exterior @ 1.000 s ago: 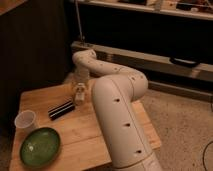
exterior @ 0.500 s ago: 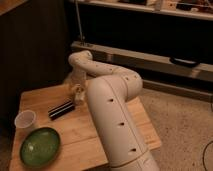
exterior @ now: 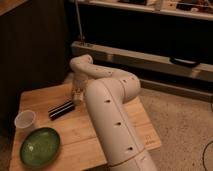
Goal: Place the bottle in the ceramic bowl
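Observation:
My gripper (exterior: 77, 97) points down at the back middle of the wooden table (exterior: 40, 100), under the white arm's bent wrist. A small pale shape at the gripper looks like the bottle (exterior: 78, 92); the arm mostly hides it, and I cannot tell whether it is held. The ceramic bowl (exterior: 40, 146), a glossy green shallow dish, sits empty at the table's front left, well in front of and left of the gripper.
A translucent white plastic cup (exterior: 25, 120) stands just behind the bowl at the left edge. A flat black object (exterior: 61, 109) lies between the gripper and the cup. My thick white arm (exterior: 112, 125) covers the table's right half. Dark shelving stands behind.
The arm's large link has swung slightly left. The gripper stays at about the same spot at the back of the table. Bowl, cup and black object have not moved.

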`<state>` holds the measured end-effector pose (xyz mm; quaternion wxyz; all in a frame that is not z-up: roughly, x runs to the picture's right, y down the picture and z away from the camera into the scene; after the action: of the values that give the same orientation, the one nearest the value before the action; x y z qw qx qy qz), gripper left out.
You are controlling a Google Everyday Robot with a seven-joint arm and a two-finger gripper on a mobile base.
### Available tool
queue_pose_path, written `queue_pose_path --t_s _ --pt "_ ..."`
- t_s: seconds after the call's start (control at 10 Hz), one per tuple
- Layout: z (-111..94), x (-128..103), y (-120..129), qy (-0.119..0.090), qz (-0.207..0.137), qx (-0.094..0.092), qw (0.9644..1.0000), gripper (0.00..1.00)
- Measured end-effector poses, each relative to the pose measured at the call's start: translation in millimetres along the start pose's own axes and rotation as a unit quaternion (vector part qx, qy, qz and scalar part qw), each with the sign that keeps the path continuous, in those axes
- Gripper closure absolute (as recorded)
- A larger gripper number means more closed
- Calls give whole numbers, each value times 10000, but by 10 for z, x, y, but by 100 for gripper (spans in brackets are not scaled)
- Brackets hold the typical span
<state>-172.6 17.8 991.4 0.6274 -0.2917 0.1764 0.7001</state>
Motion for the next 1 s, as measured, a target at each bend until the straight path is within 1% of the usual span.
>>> queue_pose_path --t_s 0.1,0.2,0.3,0.4,0.5,0.6,0.7,0.8,0.9,1.0 --pt "0 26 -5 4 157 104 9998 56" --pt "-19 63 -23 4 244 173 9996 66" --pt "-99 71 -24 -65 286 167 9994 76" --pt "-268 75 -23 -210 284 133 9993 88" --pt "-467 99 -3 -344 237 93 9991 97" --pt "-681 130 30 -474 166 54 9987 100" --pt "-989 216 58 -623 4 30 9981 100" --pt "-1226 320 77 -707 -168 -7 9974 100" --pt "-1488 481 132 -746 -433 -136 9962 100" --pt "-1707 722 188 -671 -772 -324 9942 100"
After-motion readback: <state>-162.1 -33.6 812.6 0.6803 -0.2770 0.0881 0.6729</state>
